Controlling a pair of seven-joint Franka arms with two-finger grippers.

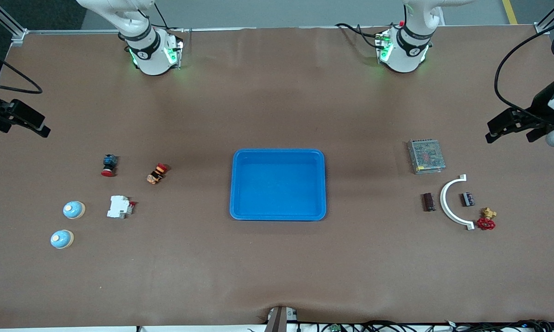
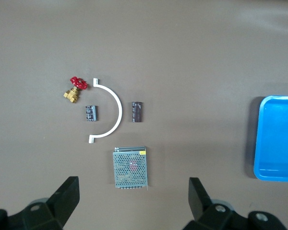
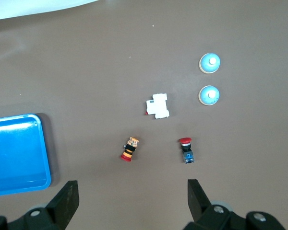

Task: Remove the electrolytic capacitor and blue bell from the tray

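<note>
The tray (image 1: 278, 184) sits empty at the middle of the table (image 1: 277, 276), with both capacitors (image 1: 428, 201) out toward the left arm's end and both blue bells (image 1: 74, 210) toward the right arm's end, so I judge nothing is left to lift out and any reach into it would close on air. The left gripper (image 2: 132, 194) hangs over the metal box (image 2: 130, 166) and the right gripper (image 3: 132, 194) over the push buttons (image 3: 186, 149), both wide open and empty. The plain brown table cover offers ample free room.
</note>
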